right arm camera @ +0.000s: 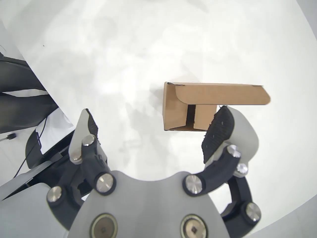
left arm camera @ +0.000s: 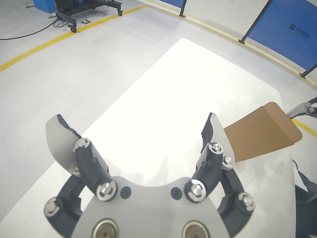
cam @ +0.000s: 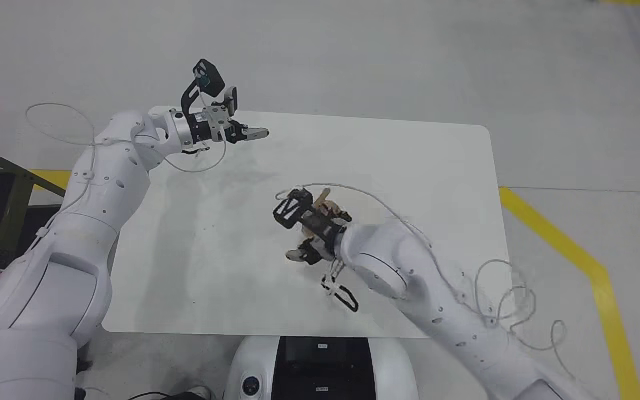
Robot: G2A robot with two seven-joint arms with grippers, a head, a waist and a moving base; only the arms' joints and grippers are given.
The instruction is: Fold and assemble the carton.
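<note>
The brown carton (right arm camera: 178, 110) lies on the white table (right arm camera: 148, 38) as a small, partly folded box. Its end flaps are tucked in and one long flap (right arm camera: 223, 95) sticks out sideways. My right gripper (right arm camera: 153, 127) hovers open just above it, with one fingertip pad (right arm camera: 218, 130) at the box's end corner. From above, the carton (cam: 328, 211) peeks out beside the right gripper (cam: 312, 235) near the table's middle. My left gripper (cam: 255, 132) is open with nothing in it over the table's far left corner. In the left wrist view this gripper (left arm camera: 135, 130) is well apart from the carton's flap (left arm camera: 262, 132).
The table (cam: 420, 180) is bare around the carton, with its near edge (cam: 200, 330) close to the right arm. A loose cable (cam: 400, 215) runs over that arm. Grey floor with yellow lines (cam: 560, 240) surrounds the table.
</note>
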